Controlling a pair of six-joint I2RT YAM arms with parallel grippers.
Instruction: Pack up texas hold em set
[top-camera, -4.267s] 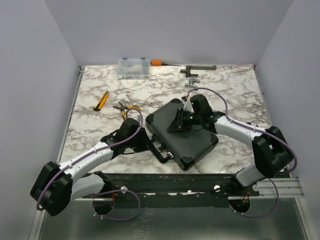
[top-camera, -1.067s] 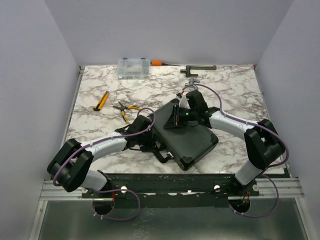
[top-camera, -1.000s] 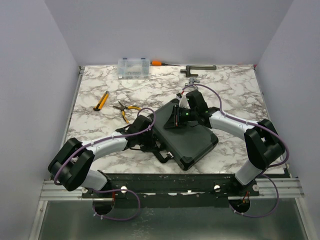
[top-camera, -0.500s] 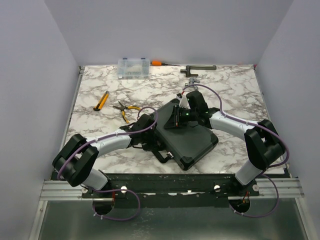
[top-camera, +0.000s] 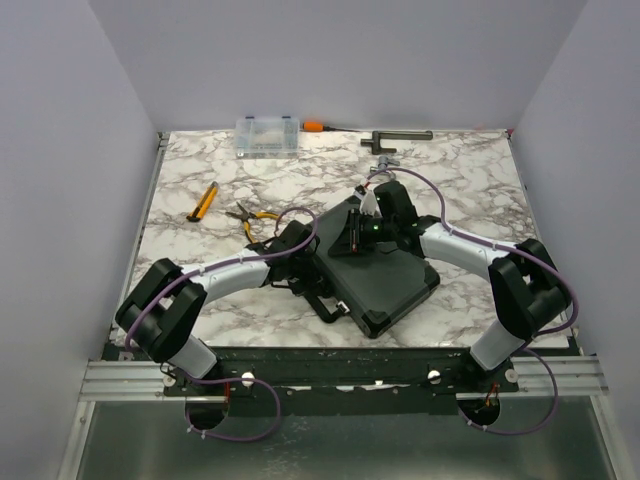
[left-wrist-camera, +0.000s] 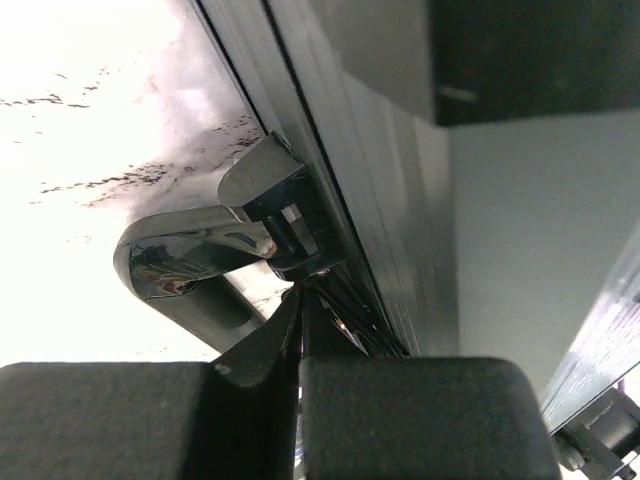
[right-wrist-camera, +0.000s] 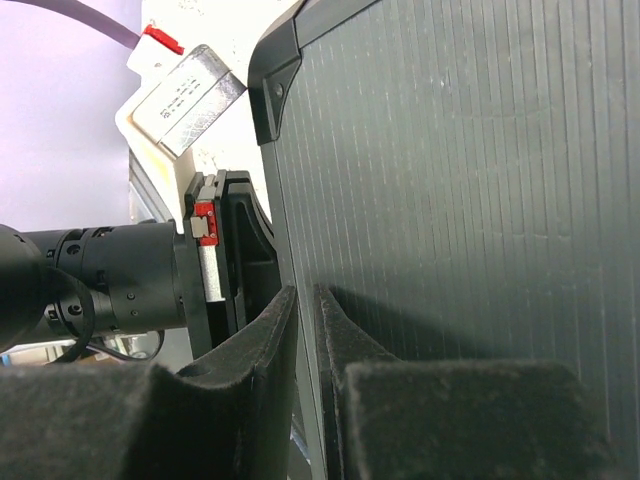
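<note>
The black case (top-camera: 385, 280) lies closed in the middle of the marble table. Chip rolls and card decks are hidden. My left gripper (top-camera: 303, 272) is shut, with its tips against the case's near-left side. In the left wrist view its tips (left-wrist-camera: 300, 300) touch the case wall (left-wrist-camera: 390, 210) just below a chrome latch (left-wrist-camera: 215, 245). My right gripper (top-camera: 356, 236) is shut and rests on the lid at its far-left edge. In the right wrist view its tips (right-wrist-camera: 305, 300) sit right at the edge of the ribbed lid (right-wrist-camera: 470, 170).
A clear organizer box (top-camera: 267, 135) and an orange-handled tool (top-camera: 315, 126) lie at the back. A black tool (top-camera: 397, 137) and a metal clamp (top-camera: 383, 163) lie at the back right. Yellow cutter (top-camera: 204, 201) and pliers (top-camera: 250, 215) lie left of the case.
My left arm has reached right and forward, bringing its gripper up against the case's latch side. The right gripper has stayed on the lid with little movement.
</note>
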